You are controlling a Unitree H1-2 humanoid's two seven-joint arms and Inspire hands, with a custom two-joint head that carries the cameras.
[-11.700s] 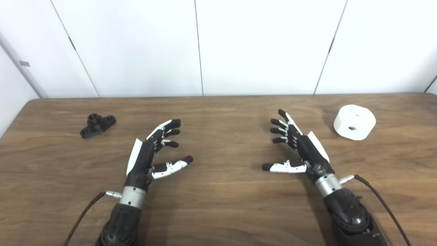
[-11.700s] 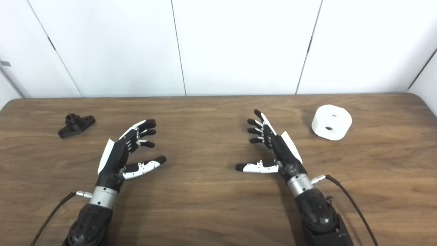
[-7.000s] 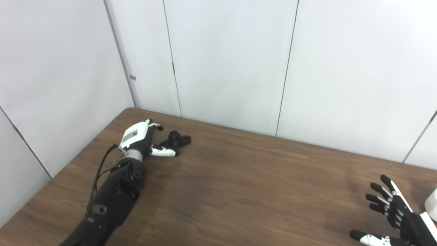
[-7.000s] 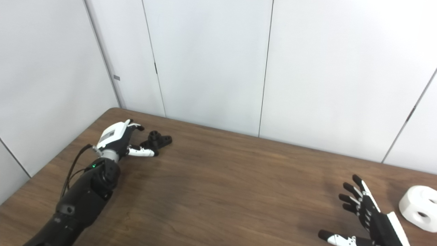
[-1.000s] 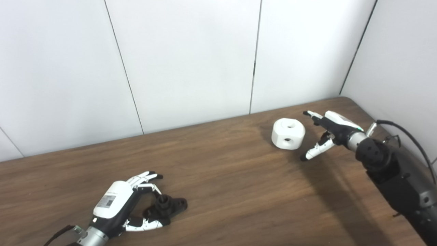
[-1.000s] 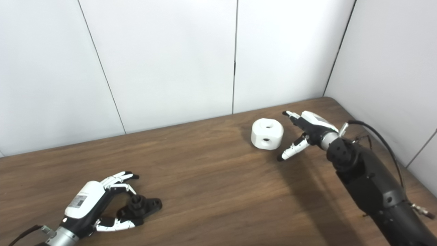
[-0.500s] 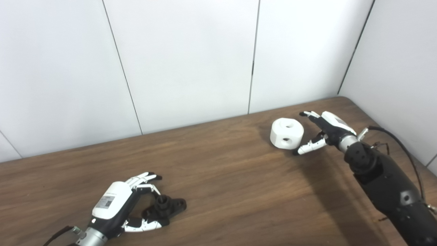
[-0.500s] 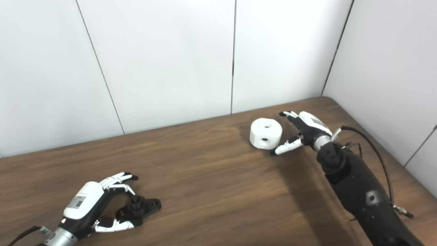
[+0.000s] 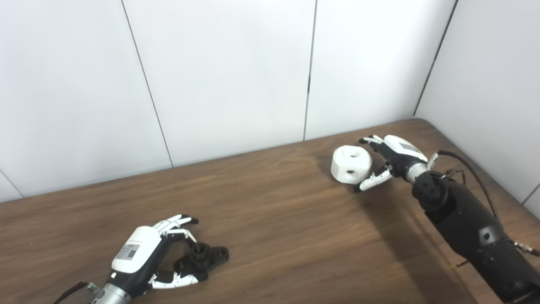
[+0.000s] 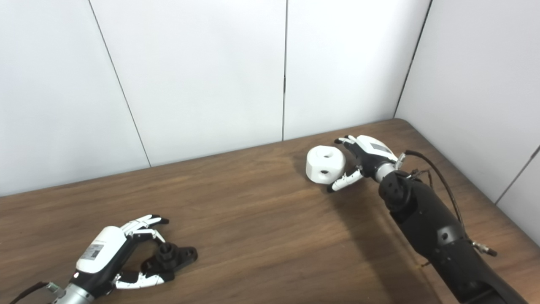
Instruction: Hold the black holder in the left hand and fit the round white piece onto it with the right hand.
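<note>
The black holder (image 9: 207, 256) lies on the wooden table (image 9: 274, 236) at the front left. My left hand (image 9: 145, 255) has its fingers curled over the holder's near end and its thumb under it, gripping that end. The round white piece (image 9: 351, 164) with holes in its top and side stands at the back right. My right hand (image 9: 394, 158) is open right beside it. Its fingers (image 9: 371, 141) reach along the piece's far right side and its thumb lies in front of the piece. The same piece (image 10: 325, 164) and right hand (image 10: 367, 158) show in the right eye view.
White wall panels stand close behind the table and along its right side. The table's back right corner (image 9: 422, 122) is just past the right hand. A black cable (image 9: 468, 173) loops off the right wrist.
My right hand has moved left up to the white piece, and its fingers and thumb now flank the piece. The left hand and holder have kept still. The view has shifted slightly.
</note>
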